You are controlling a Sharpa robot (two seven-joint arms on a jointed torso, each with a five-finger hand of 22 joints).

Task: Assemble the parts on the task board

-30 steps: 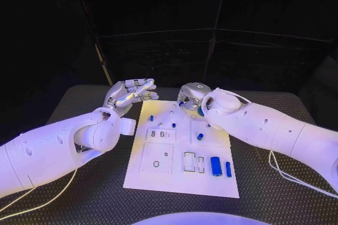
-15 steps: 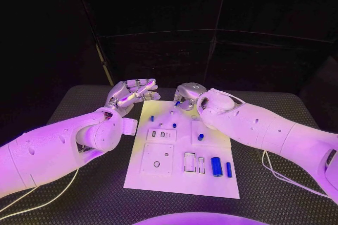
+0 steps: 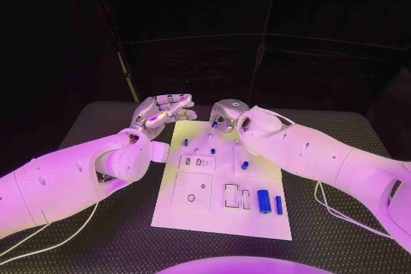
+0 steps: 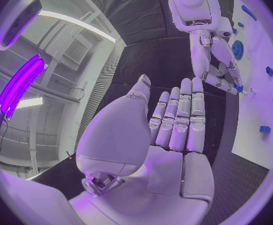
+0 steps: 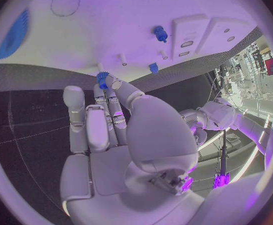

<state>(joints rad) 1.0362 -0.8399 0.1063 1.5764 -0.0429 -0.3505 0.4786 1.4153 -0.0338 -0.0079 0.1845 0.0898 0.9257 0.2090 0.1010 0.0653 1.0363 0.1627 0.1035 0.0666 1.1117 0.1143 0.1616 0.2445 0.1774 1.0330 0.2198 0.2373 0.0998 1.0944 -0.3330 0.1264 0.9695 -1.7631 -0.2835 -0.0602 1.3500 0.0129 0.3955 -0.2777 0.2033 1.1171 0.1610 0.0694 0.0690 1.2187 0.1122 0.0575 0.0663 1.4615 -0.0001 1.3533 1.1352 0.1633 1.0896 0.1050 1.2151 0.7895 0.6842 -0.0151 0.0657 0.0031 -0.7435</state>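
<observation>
The right robot hand [image 3: 226, 115] hovered over the far edge of the task board [image 3: 218, 211], pinching a small blue part [image 5: 102, 78] at its fingertips. The left robot hand [image 3: 161, 112] hung just beside the board's far left corner, fingers straight, holding nothing, above the worktop [image 3: 103, 226].

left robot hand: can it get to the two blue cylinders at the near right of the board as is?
Probably not directly. The left robot hand hovers off the task board's far left corner, holding nothing. The blue cylinders lie diagonally across, beside the right forearm. Nothing covers them, but the right arm is closer.
</observation>
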